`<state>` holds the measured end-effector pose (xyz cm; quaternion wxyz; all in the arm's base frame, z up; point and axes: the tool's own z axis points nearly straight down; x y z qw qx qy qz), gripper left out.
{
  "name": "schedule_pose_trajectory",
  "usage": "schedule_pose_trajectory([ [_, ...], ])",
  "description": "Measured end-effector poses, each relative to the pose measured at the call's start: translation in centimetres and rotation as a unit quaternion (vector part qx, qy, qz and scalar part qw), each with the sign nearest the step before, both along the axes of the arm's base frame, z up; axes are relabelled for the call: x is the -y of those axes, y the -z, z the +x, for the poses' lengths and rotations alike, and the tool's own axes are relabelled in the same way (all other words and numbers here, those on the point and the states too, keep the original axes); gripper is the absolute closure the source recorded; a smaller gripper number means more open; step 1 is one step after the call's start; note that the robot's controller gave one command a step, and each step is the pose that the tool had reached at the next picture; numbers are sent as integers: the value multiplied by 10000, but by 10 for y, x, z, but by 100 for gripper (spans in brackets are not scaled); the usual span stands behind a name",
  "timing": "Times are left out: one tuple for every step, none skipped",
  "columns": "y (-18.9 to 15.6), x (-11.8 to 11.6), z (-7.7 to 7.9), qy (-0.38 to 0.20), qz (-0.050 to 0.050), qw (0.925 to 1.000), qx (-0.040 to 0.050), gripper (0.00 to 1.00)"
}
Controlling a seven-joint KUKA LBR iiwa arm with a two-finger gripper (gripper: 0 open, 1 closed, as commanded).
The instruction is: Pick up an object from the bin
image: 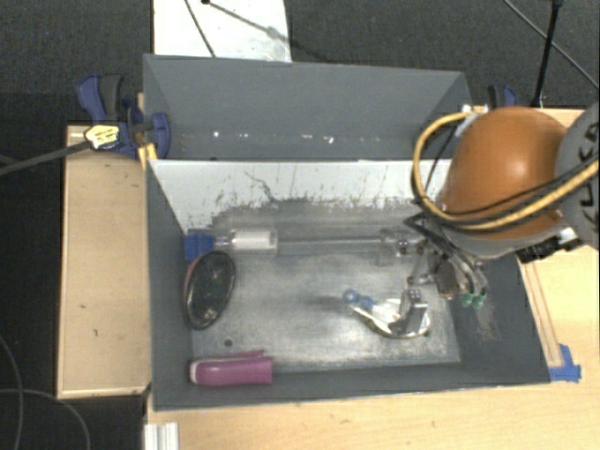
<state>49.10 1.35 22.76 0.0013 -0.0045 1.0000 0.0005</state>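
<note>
Robot's hand (412, 315) was low near the bin's (309, 101) right wall, over the right end of a small silvery, blue-tipped thing (370, 309). Whether it was clenched or released could not be told. A pink block (232, 371) lay in the front left corner.

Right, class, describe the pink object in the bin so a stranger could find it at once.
Look in the grey metal bin, at the lower left corner of its floor. Below the dark oval object lies a pink bar, lengthwise along the front wall. It alone is pink and blocky.
</note>
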Motion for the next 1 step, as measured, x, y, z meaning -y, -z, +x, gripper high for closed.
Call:
schedule_pose_trajectory([
  [146, 15, 30, -770, -5, 9970, -32, 0],
])
